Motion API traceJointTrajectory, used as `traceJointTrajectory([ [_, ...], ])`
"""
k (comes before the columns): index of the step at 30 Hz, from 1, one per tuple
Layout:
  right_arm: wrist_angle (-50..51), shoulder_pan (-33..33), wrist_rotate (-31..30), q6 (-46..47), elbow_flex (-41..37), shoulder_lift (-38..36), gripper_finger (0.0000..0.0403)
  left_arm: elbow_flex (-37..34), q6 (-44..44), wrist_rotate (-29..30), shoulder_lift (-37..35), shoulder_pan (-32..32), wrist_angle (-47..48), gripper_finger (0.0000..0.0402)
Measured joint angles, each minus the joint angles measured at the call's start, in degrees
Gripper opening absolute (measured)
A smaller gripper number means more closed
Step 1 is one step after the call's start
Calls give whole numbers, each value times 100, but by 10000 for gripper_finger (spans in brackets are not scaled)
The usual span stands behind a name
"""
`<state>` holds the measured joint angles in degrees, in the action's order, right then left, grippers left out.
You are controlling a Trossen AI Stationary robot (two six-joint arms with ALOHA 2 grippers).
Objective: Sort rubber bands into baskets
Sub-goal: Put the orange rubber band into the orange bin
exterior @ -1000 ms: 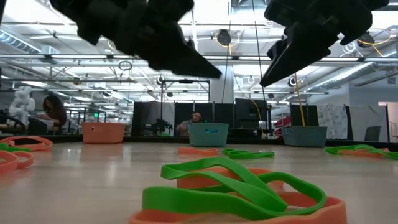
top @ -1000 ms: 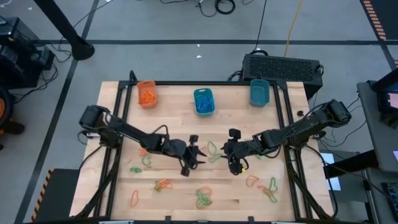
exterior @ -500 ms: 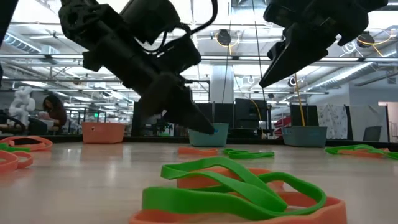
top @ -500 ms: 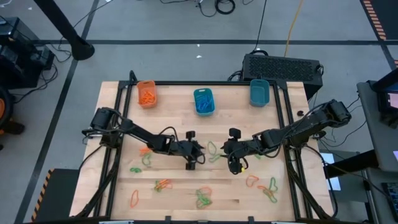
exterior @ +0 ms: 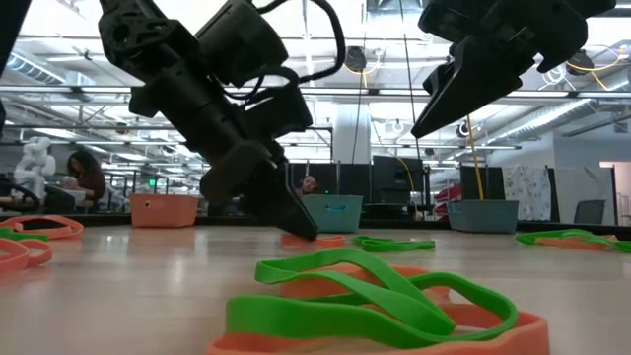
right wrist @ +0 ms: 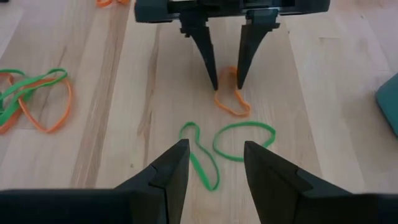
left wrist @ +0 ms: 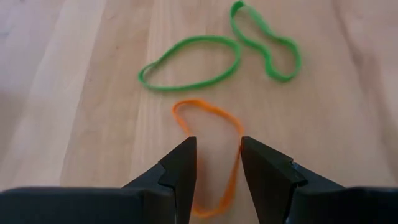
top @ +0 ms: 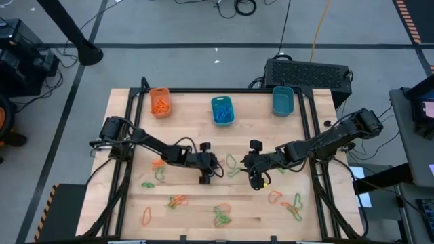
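An orange rubber band (left wrist: 210,134) lies flat on the wooden table, with two green rubber bands (left wrist: 193,62) (left wrist: 267,40) just beyond it. My left gripper (left wrist: 217,152) is open and low over the table's middle (top: 214,169), one finger on each side of the orange band's end (right wrist: 227,78). My right gripper (right wrist: 214,155) is open and hangs higher, just right of the middle (top: 255,177), over the green bands (right wrist: 244,140). An orange basket (top: 160,102) and two teal baskets (top: 222,110) (top: 282,100) stand along the far edge. My left gripper's fingertips (exterior: 302,231) slant down to the tabletop at the orange band's end (left wrist: 231,180), which lies in the gap between them. I cannot tell whether either finger touches the band. The band lies flat and slack.
More orange and green rubber bands are scattered over the table's near half (top: 221,215) (top: 178,200) (top: 146,217) (top: 291,203) and at the left (top: 159,171). A green-and-orange tangle (exterior: 375,301) lies close to the low camera. A big black box (top: 308,71) sits behind the far right corner.
My left gripper has come down from well above the table to the tabletop at the orange band, shifting a little toward the table's far edge, tipping steeper and rolling at the wrist. The bands have stayed where they were.
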<state>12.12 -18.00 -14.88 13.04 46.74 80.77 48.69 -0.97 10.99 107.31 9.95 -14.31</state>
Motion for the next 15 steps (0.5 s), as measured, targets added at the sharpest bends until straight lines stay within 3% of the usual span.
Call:
traceJointTrajectory([
  [8,-24,0,-1,-22,0,0,146,7,0,-14,28,-23,204,125],
  [15,-26,0,-1,-22,0,0,146,7,-16,-39,22,-19,294,11],
])
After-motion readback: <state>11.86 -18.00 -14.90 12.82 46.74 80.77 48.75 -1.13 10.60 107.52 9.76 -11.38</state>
